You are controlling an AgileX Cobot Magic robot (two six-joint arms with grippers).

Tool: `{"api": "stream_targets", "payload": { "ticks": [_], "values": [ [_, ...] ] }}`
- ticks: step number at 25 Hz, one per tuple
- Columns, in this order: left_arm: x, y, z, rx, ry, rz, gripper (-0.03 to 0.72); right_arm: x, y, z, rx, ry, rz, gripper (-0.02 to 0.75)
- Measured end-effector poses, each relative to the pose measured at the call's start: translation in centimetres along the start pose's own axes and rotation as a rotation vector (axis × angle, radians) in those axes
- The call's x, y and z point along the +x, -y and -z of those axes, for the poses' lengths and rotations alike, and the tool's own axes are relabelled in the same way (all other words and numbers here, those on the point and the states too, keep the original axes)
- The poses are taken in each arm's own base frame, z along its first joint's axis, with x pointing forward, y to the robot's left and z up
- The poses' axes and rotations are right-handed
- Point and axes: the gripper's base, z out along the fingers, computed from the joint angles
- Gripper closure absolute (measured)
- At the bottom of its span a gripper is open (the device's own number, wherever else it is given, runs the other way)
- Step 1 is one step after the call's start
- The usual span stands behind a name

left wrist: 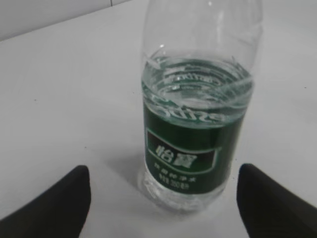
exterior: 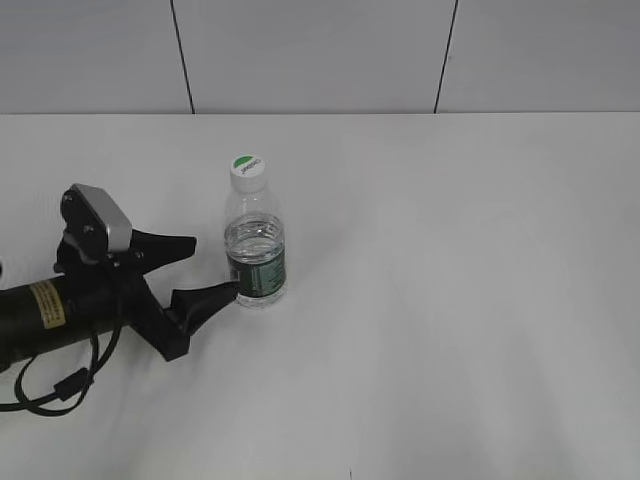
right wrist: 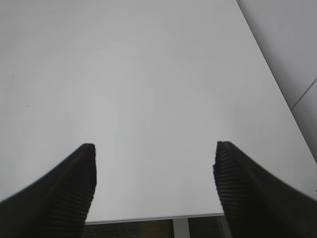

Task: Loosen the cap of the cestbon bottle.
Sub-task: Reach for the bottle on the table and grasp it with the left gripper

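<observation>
The cestbon bottle (exterior: 256,250) stands upright on the white surface (exterior: 450,300), left of the middle and roughly halfway between the far edge and the near edge, its long axis vertical. The cap (exterior: 248,170) sits on top of the narrow neck, white with a green half-disc showing, and appears fully seated.

The left pincer (exterior: 215,268) lies low on the surface just to the left of the bottle, pointing at it from the left edge side. Its jaws stand apart, one finger toward the far side and one toward the near side; in the exterior view the near fingertip seems to reach the dark green label band, though I cannot tell whether it truly touches. In the left wrist view the bottle (left wrist: 195,129) stands ahead, centred between the two dark fingertips and not yet enclosed by them.

The right pincer (right wrist: 154,183) has its jaws apart too, with nothing between them; its view shows only bare surface and the surface's edge, and the arm is outside the exterior view.

So the left arm is clearly the nearer one. The bottle lies straight ahead of it at label height, which suits steadying the body. The cap, high above that pincer, is probably left for the right arm to reach from above.
</observation>
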Motion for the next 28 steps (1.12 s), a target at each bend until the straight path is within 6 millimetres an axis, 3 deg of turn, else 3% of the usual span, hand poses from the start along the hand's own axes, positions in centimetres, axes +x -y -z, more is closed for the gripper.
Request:
{"api": "stream_targets", "payload": {
  "ticks": [11,28],
  "values": [
    [0.6,-0.4,-1.5,0.073,0.001,0.002,0.134,0.0,0.0,0.0,0.0,0.0,0.0,0.174],
    [-0.3,-0.6,-2.6,0.104,0.034,-0.002,0.134,0.0,0.0,0.0,0.0,0.0,0.0,0.174]
  ]
}}
